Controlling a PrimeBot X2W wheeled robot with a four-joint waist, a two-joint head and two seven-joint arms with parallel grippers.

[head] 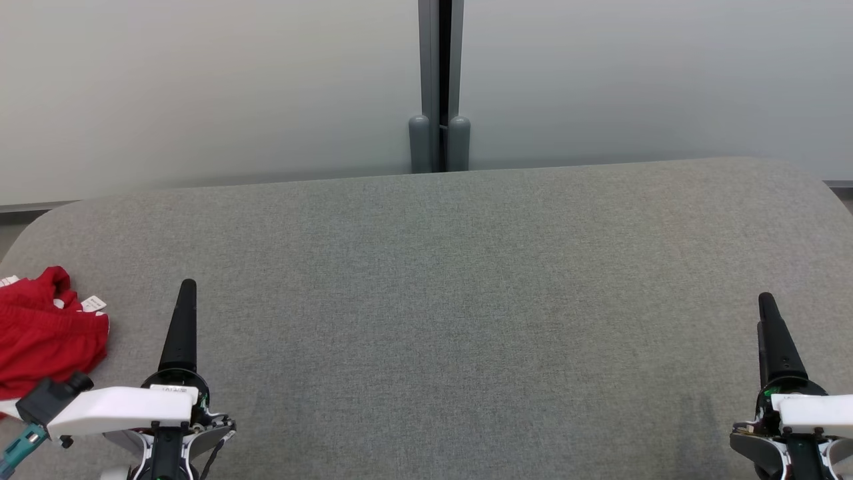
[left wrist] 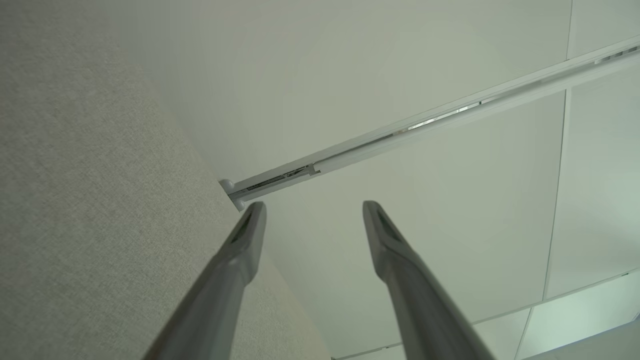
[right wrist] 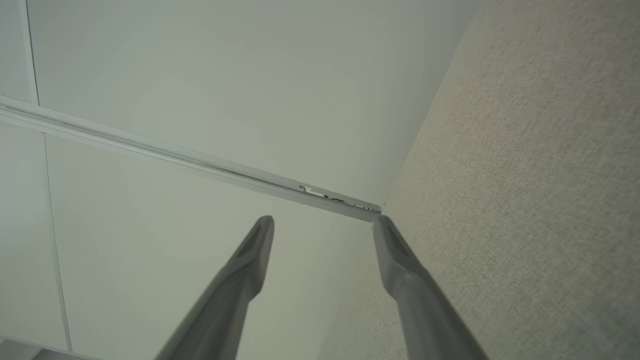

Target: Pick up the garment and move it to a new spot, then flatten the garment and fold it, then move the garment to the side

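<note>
Head view: I see the red garment (head: 46, 337) bunched at the left edge of the grey cloth surface (head: 466, 300), white tags showing; my left gripper (head: 187, 288) sits just right of it, not touching; my right gripper (head: 766, 301) is far off at the lower right; a grey post (head: 439, 87) splits the pale wall behind.

Left wrist view: left gripper (left wrist: 314, 205) fingers spread wide with nothing between them; grey surface (left wrist: 75, 200) to the left, a wall rail (left wrist: 425, 120) beyond.

Right wrist view: right gripper (right wrist: 322, 221) fingers also spread wide and bare; surface (right wrist: 525, 200) to the right, rail (right wrist: 175, 156) crossing the wall.
</note>
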